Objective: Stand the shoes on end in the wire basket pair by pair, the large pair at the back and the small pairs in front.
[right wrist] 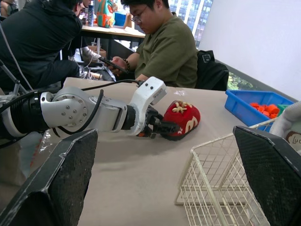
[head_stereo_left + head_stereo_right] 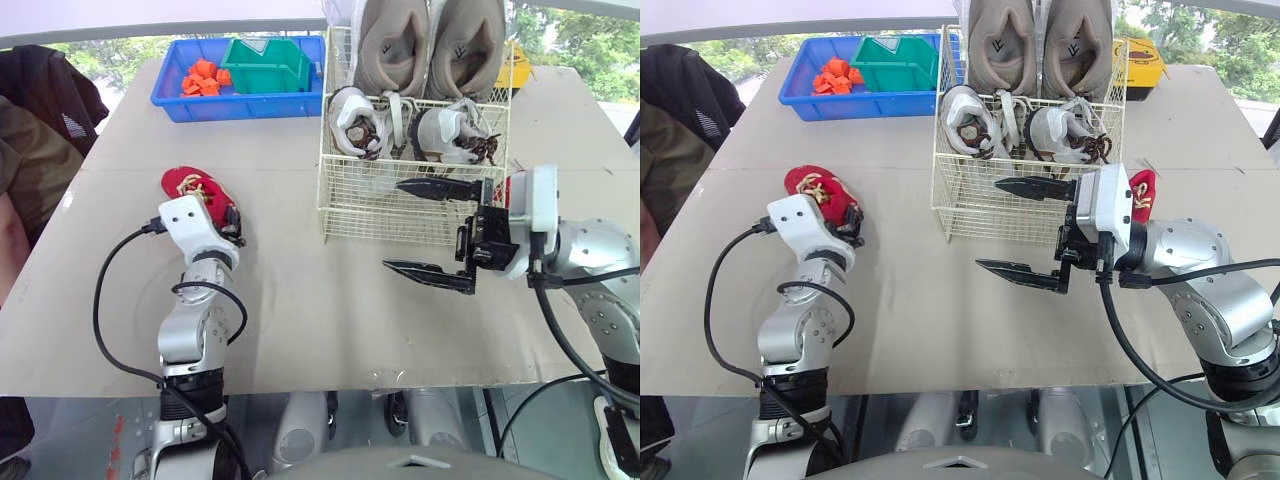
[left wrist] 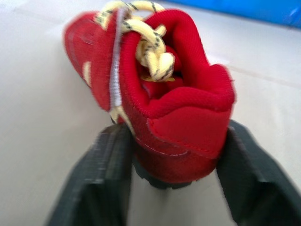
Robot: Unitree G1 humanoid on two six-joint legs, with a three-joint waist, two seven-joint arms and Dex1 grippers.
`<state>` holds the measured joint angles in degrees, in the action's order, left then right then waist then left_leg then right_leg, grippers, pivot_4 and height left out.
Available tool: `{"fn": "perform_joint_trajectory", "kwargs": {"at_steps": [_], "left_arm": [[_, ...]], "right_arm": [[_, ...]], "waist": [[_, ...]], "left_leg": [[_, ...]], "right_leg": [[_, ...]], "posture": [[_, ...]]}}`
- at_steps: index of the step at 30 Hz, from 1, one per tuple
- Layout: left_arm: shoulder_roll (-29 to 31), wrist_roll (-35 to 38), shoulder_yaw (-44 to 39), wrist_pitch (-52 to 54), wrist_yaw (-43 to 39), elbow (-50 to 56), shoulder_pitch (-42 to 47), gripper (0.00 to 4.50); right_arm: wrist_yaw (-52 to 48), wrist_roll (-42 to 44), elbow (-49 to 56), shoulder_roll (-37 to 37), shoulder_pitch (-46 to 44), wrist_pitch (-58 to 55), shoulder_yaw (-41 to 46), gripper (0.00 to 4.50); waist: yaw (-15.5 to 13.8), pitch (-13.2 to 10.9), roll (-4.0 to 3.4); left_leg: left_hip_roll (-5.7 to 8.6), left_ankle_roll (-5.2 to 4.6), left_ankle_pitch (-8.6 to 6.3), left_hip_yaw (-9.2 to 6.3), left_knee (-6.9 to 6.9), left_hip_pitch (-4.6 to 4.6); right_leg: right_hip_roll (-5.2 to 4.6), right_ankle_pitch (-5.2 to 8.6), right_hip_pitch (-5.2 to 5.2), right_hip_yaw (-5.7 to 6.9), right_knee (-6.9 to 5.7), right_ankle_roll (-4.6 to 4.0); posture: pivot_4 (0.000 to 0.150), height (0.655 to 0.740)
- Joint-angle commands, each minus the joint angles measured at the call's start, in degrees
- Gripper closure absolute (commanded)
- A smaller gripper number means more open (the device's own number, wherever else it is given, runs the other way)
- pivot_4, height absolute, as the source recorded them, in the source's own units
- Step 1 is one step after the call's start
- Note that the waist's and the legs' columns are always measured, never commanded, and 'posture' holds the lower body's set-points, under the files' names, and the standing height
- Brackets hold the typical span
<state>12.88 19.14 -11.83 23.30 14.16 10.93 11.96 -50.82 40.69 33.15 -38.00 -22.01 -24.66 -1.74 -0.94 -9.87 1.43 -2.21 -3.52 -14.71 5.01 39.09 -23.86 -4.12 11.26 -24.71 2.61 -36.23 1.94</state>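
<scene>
The left claw (image 2: 231, 224) is closing around the red shoe's heel; the shoe is lying on the surface (image 2: 300, 310), toe pointing away. The wire basket (image 2: 400, 212) is waiting to its right, near the wide-open right claw (image 2: 393, 226).

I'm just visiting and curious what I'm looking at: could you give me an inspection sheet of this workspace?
Surface: beige table.
Job's things: wire basket holds tan shoes at back, white shoes in front; red shoe on the table at left; second red shoe beside the basket's right side.
Clutter: blue tray holding a green bin.
Tools: left tool closing around the red shoe's heel; right tool open, before the basket.
Cables: black cable loops off left arm.
Surroundings: two people seated nearby.
</scene>
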Motion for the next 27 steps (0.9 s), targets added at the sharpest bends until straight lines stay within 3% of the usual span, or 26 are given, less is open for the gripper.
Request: {"fn": "perform_joint_trajectory", "kwargs": {"at_steps": [1,4,11,14,18,22,27], "left_arm": [[0.70,-3.37,-1.30,-10.54,-3.73,4.18,-1.44,3.14],[2.12,-1.26,-3.69,-15.36,-9.13,10.44,-4.06,3.60],[12.81,15.78,-9.51,-19.34,-31.30,25.42,-7.18,3.60],[24.57,27.05,-15.54,-15.32,-47.22,28.74,-11.00,3.60],[34.42,33.80,-18.55,-12.68,-60.58,28.14,-13.73,3.60],[43.88,32.30,-14.21,-11.71,-75.34,21.42,-7.71,3.60],[45.86,24.65,-4.13,-17.45,-87.14,12.17,5.53,3.60]], "right_arm": [[-0.44,-0.74,0.80,-0.47,-1.16,0.23,0.39,0.00],[-0.01,-1.53,-0.22,0.32,-2.95,-0.15,-0.31,0.00],[-3.13,3.98,-7.29,0.01,-14.20,-4.61,2.82,0.00],[-10.96,5.18,-14.08,-5.89,-26.62,-10.21,2.01,0.00],[-18.48,5.08,-21.05,-8.39,-37.12,-12.90,0.11,0.00],[-28.17,3.61,-29.39,-9.85,-49.93,-18.04,-4.36,0.00],[-35.12,-5.06,-35.21,-8.63,-58.91,-20.57,-15.16,0.00]], "waist": [[0.07,0.00,0.00],[0.42,-0.03,0.05],[0.12,-0.06,0.00],[0.36,-0.22,-0.15],[0.96,-0.39,-0.47],[1.10,-0.56,-0.73],[1.33,-0.65,-0.88]], "left_leg": [[0.00,-0.01,0.00,0.01,0.00,-0.01],[-0.07,-0.01,-0.03,0.07,-0.02,-0.03],[-0.09,0.02,-0.03,-0.02,-0.03,-0.06],[-0.05,0.17,-0.13,0.02,-0.03,-0.07],[-0.04,-0.01,-0.03,0.02,-0.06,-0.33],[-0.10,0.01,0.00,-0.04,-0.15,-0.59],[-0.04,0.04,0.04,0.07,-0.02,-0.92]], "right_leg": [[-0.01,0.00,0.00,0.00,0.01,0.00],[-0.18,-0.01,-0.07,-0.09,0.05,-0.02],[-0.34,-0.10,-0.08,0.04,0.07,-0.17],[-0.39,-0.10,-0.03,0.09,0.22,-0.16],[-0.35,-0.14,-0.36,0.21,0.34,-0.23],[0.10,-0.14,-0.54,0.32,0.32,-0.23],[0.17,-0.21,-0.84,0.29,0.23,-0.09]], "posture": [[0.150,0.7400],[0.150,0.7400],[0.150,0.7400],[0.150,0.7400],[0.150,0.7400],[0.150,0.7400],[0.150,0.7400]]}}
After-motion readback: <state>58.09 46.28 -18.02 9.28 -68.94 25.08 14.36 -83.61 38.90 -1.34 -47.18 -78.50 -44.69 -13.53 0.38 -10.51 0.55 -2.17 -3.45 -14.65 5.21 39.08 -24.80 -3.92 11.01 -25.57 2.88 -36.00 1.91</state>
